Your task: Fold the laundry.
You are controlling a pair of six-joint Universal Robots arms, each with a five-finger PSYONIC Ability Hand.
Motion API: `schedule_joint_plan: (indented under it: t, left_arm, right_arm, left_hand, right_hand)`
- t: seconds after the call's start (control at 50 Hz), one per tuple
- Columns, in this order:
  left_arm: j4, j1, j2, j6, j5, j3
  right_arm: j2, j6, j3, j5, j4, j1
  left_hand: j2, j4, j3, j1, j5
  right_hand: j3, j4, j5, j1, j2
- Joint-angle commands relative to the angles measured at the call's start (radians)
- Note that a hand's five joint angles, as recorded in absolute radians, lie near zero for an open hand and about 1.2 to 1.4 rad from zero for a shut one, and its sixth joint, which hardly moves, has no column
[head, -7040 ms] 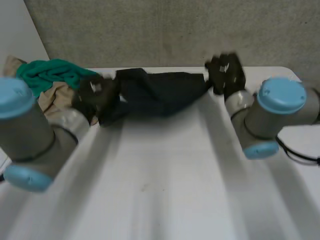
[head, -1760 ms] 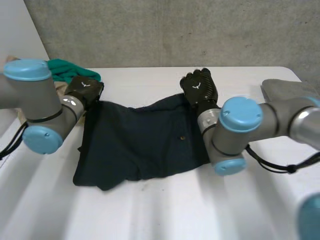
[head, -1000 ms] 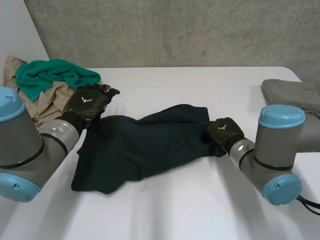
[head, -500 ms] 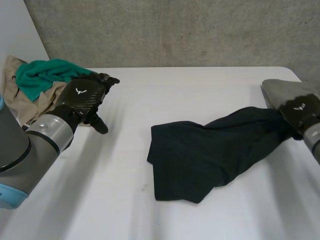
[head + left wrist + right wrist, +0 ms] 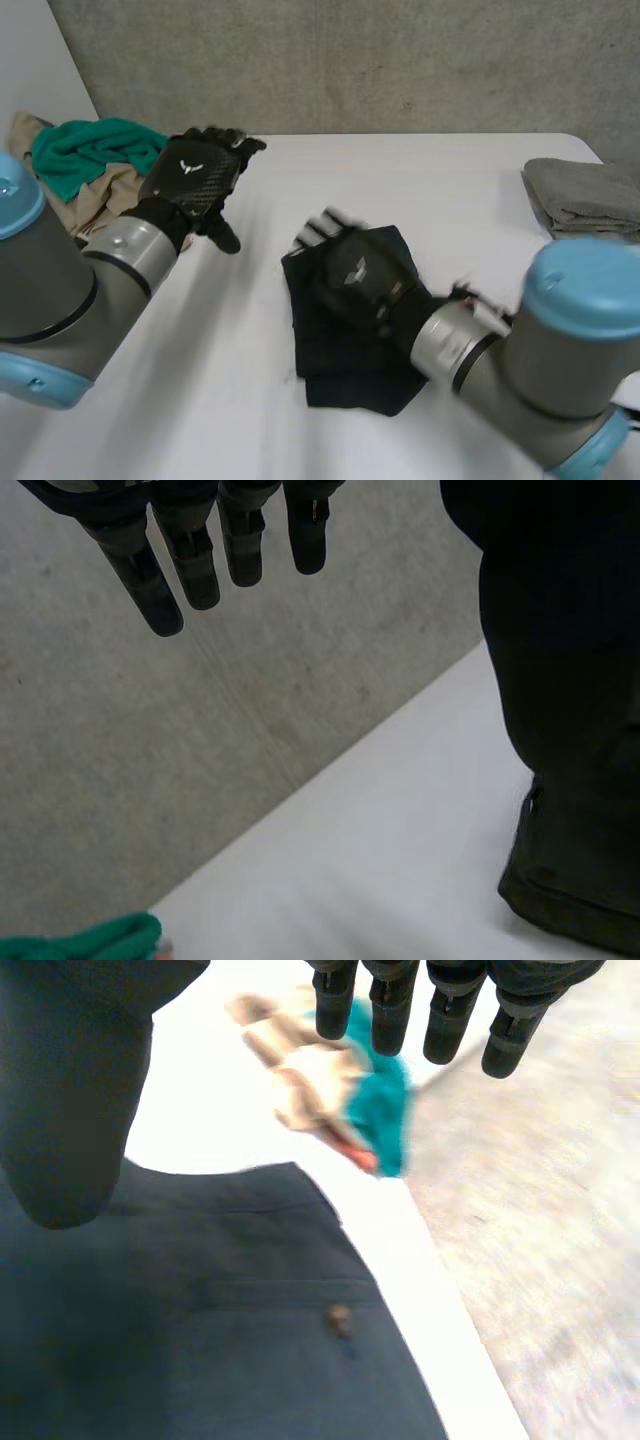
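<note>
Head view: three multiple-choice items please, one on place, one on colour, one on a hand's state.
1. The dark garment lies: A) in the middle of the table, under the right hand B) off the table C) against the wall.
2. The top cloth of the pile by the left hand is: A) red B) green C) yellow.
3. The left hand is: A) shut on cloth B) curled, empty C) open, empty.
Answers: 1 A, the right hand covers it there; 2 B, green over beige; 3 C, its fingers are straight, holding nothing.
</note>
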Motion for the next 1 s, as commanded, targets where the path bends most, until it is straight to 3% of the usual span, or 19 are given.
schedule_joint_plan:
  t: [0.02,0.12,0.28,0.46,0.56,0.64,0.84,0.92,1.0]
  left_arm:
    - [-0.014,-0.102,-0.072,0.003,-0.054,0.131]
    - [-0.083,-0.189,-0.15,0.0,-0.066,0.229]
    - [-0.243,-0.278,-0.348,-0.015,-0.136,0.358]
    - [-0.325,-0.278,-0.531,-0.023,-0.242,0.418]
    - [-0.434,-0.249,-0.568,-0.017,-0.247,0.463]
    - [-0.523,-0.225,-0.519,-0.032,-0.239,0.481]
    - [-0.441,-0.179,-0.241,-0.138,-0.095,0.418]
    - [-0.396,-0.14,-0.152,-0.152,0.001,0.383]
    - [-0.411,-0.096,-0.095,-0.156,0.159,0.363]
  right_arm:
    - [-0.116,0.546,-0.055,0.017,0.0,-0.149]
    - [-0.068,0.565,-0.124,0.022,0.108,-0.219]
    - [0.162,0.52,-0.33,0.051,0.382,-0.242]
    - [0.374,0.405,-0.422,0.099,0.504,-0.244]
    - [0.378,0.341,-0.419,0.188,0.499,-0.249]
    - [0.305,0.322,-0.385,0.206,0.452,-0.246]
    - [-0.019,0.143,-0.126,0.31,0.169,-0.141]
    - [-0.106,0.088,0.018,0.324,0.076,-0.092]
    - [-0.146,0.057,0.161,0.295,0.054,-0.058]
  left_hand:
    - [-0.031,-0.028,-0.039,-0.013,-0.05]
    - [-0.031,-0.028,-0.039,-0.013,-0.05]
    - [-0.031,-0.028,-0.039,-0.013,-0.05]
    - [-0.031,-0.028,-0.039,-0.013,-0.05]
    - [-0.031,-0.028,-0.039,-0.013,-0.05]
    - [-0.031,-0.028,-0.039,-0.013,-0.05]
    - [-0.031,-0.028,-0.039,-0.013,-0.05]
    - [-0.031,-0.028,-0.039,-0.013,-0.05]
    - [-0.031,-0.028,-0.039,-0.013,-0.05]
  right_hand:
    - [-0.036,-0.038,-0.048,-0.052,-0.039]
    - [-0.036,-0.038,-0.048,-0.052,-0.039]
    - [-0.036,-0.038,-0.048,-0.052,-0.039]
    - [-0.036,-0.038,-0.048,-0.052,-0.039]
    - [-0.036,-0.038,-0.048,-0.052,-0.039]
    - [-0.036,-0.038,-0.048,-0.052,-0.039]
    - [-0.036,-0.038,-0.048,-0.052,-0.039]
    - [-0.036,-0.038,-0.048,-0.052,-0.039]
    - [-0.036,-0.038,-0.048,-0.052,-0.039]
